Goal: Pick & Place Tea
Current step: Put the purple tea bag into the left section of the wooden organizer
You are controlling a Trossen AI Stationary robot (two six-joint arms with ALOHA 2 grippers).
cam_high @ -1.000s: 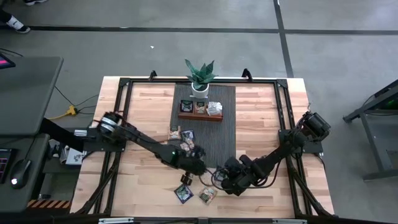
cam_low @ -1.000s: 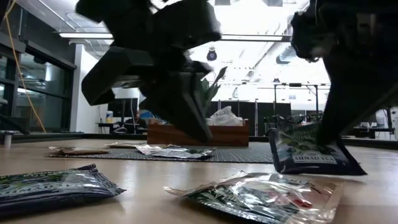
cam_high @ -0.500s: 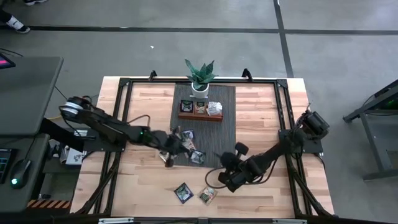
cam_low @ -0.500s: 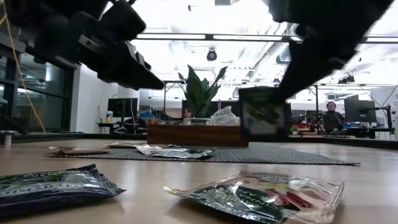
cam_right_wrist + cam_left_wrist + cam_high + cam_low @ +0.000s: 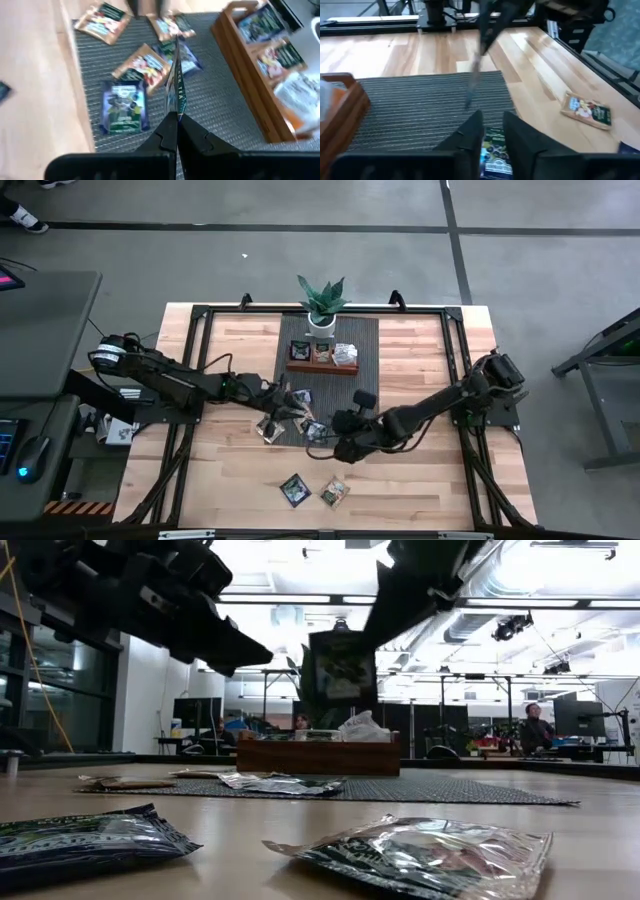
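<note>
Right gripper (image 5: 172, 120) is pinched shut on a dark green sachet (image 5: 175, 82) by its upper edge, the packet hanging below the fingertips. I worry the thin hold lets it swing or slip before it reaches the wooden tray (image 5: 250, 75), which lies ahead and to one side. Left gripper (image 5: 492, 132) hovers part-open well above the table, holding nothing.

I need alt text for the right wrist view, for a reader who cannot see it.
The right gripper is shut on a tea sachet, holding it edge-on above a dark ribbed mat. Other sachets lie flat on the mat, and a wooden tray beside them holds more.
</note>
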